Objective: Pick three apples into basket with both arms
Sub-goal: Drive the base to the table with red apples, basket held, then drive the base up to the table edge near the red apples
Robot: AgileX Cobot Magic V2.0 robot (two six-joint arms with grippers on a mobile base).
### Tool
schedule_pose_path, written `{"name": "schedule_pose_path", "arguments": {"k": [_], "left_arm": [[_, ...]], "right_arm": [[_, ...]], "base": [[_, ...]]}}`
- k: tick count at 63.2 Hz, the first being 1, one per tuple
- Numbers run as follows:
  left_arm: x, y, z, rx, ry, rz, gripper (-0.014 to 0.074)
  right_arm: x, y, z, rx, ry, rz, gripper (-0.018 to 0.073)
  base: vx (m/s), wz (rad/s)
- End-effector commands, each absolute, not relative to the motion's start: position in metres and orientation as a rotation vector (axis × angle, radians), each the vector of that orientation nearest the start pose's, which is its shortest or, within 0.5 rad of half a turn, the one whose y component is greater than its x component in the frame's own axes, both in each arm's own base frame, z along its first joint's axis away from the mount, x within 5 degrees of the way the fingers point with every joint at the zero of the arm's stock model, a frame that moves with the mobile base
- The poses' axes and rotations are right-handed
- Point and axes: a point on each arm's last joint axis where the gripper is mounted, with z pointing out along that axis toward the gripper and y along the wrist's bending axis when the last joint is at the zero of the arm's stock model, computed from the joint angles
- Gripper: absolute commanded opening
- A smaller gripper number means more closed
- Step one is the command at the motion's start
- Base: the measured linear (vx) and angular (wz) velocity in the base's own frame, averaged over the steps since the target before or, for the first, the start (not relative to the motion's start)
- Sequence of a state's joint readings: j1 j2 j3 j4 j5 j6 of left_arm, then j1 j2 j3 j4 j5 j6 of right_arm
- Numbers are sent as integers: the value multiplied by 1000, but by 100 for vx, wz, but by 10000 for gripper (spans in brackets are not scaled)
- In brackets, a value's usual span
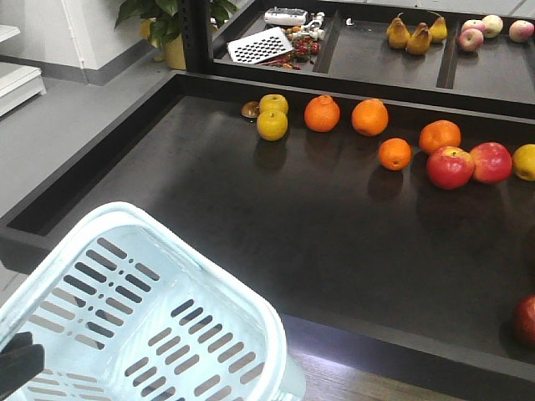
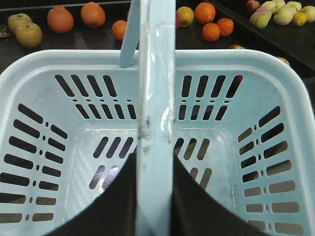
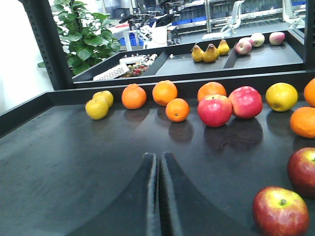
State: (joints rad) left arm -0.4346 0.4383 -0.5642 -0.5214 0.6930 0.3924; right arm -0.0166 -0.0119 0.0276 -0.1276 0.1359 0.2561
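The pale blue basket (image 1: 192, 251) hangs at the front left, partly over the black shelf's front lip. In the left wrist view my left gripper (image 2: 156, 164) is shut on the basket's handle (image 2: 156, 73), a black finger on either side of the bar; the basket (image 2: 98, 59) holds nothing. Two dark red apples (image 3: 280, 212) (image 3: 303, 172) with yellow-green stem patches lie just right of my right gripper (image 3: 157, 156), which is shut with nothing in it, low over the shelf. One dark apple (image 1: 527, 320) shows at the right edge of the front view.
Along the shelf's back lie oranges (image 1: 322, 114), yellow apples (image 1: 272, 124), and two brighter pink-red apples (image 1: 450, 167). A raised rim (image 1: 393, 342) borders the shelf. The compartments behind hold pears (image 1: 418, 37) and a grater (image 1: 261, 45).
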Motion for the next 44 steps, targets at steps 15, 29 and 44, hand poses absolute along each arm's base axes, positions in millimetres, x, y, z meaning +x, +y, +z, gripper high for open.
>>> {"name": "schedule_pose_path", "arguments": {"k": [15, 29, 44], "left_arm": [[63, -60, 335, 533, 1812, -647, -6], [63, -60, 335, 533, 1812, -647, -6], [63, -60, 335, 533, 1812, -647, -6]], "right_arm": [[56, -2, 195, 117, 1558, 74, -4], [56, -2, 195, 117, 1558, 74, -4], [56, -2, 195, 117, 1558, 74, -4]], "base": [[10, -10], [12, -14], [13, -20]]}}
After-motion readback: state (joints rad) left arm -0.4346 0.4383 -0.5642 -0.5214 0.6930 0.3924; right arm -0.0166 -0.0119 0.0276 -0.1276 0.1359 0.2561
